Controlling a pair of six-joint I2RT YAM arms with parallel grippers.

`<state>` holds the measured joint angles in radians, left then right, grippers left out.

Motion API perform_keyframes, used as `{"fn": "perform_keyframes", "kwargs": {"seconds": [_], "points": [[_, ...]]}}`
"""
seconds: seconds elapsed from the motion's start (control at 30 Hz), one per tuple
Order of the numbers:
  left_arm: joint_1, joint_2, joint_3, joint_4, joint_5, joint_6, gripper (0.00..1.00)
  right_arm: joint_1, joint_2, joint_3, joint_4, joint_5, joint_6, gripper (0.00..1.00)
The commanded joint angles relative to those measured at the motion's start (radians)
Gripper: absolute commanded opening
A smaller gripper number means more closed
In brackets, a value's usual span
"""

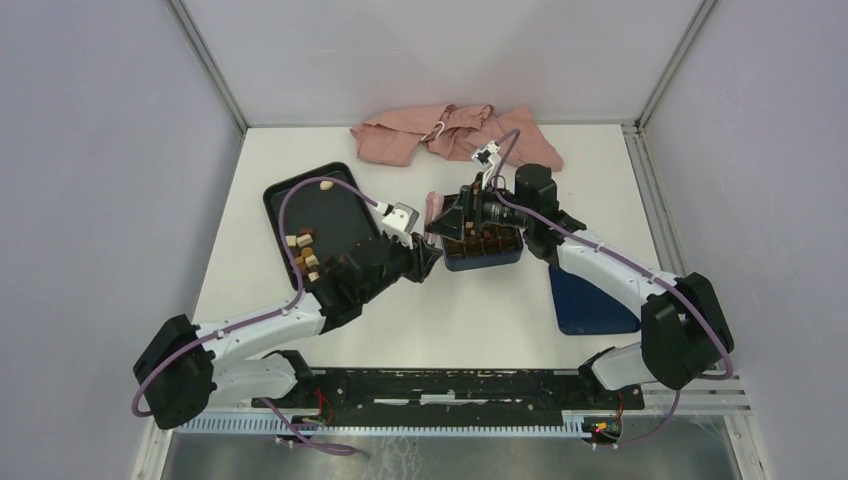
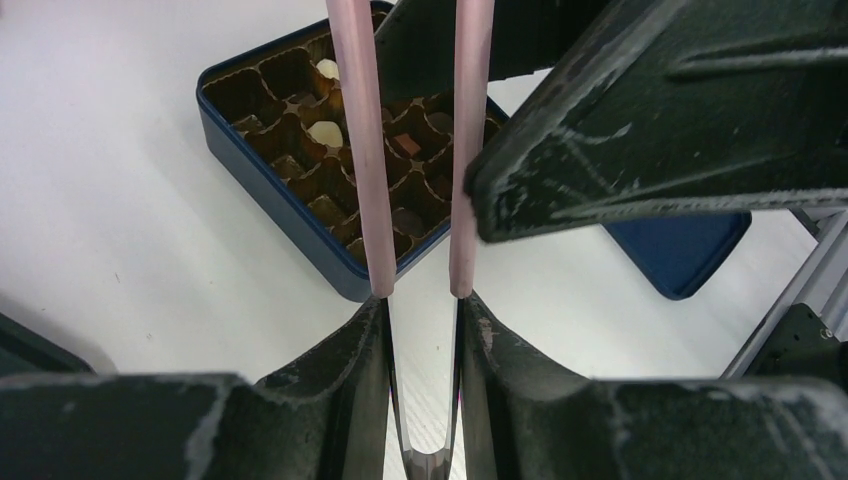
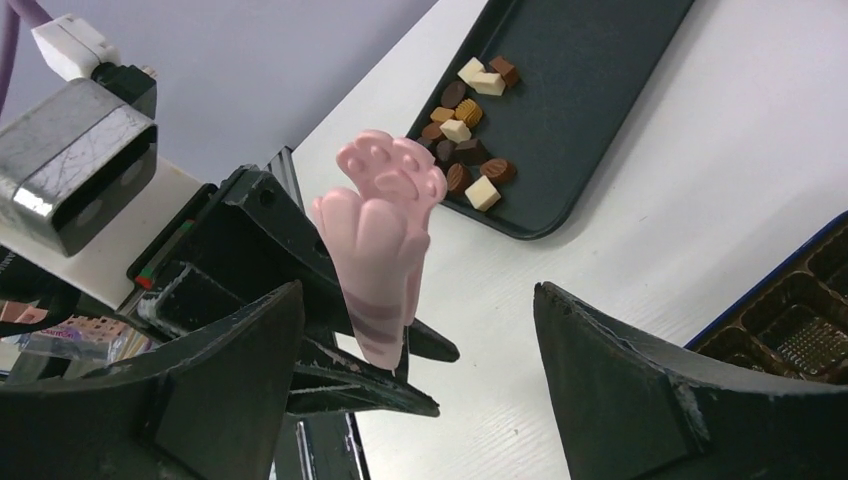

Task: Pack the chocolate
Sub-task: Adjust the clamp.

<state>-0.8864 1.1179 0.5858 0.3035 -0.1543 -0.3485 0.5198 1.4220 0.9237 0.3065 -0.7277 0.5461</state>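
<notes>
My left gripper (image 1: 428, 250) is shut on pink paw-tipped tongs (image 1: 433, 208), whose two arms (image 2: 362, 150) run out from between its fingers (image 2: 420, 300) over the dark blue box (image 2: 270, 185). The box's brown insert holds a few chocolates, cream (image 2: 325, 132) and brown (image 2: 405, 145). More chocolate pieces (image 1: 305, 255) lie on the black tray (image 1: 330, 195); they also show in the right wrist view (image 3: 468, 130). My right gripper (image 1: 455, 222) is open and empty over the box's left end, and the tongs' paw tip (image 3: 385, 230) stands between its fingers (image 3: 420, 295) without touching them.
The dark blue box lid (image 1: 590, 300) lies right of the box (image 1: 483, 250). A pink cloth (image 1: 450, 135) is bunched at the back of the table. The two arms meet closely above the box's left side.
</notes>
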Motion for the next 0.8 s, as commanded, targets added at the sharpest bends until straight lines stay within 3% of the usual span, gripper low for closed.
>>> {"fn": "perform_keyframes", "kwargs": {"seconds": [0.0,0.37,0.77], "points": [[-0.01,0.032,0.054,0.076,0.006,-0.006,0.34,0.011,0.011,0.05,-0.012,0.063,0.008,0.89],[-0.027,0.082,0.056,0.116,0.025,0.033,0.35,0.015,0.027,0.02,-0.014,0.112,0.112,0.78],[-0.049,0.121,0.078,0.095,-0.066,0.037,0.39,0.029,0.059,-0.01,-0.001,0.122,0.196,0.43]]}}
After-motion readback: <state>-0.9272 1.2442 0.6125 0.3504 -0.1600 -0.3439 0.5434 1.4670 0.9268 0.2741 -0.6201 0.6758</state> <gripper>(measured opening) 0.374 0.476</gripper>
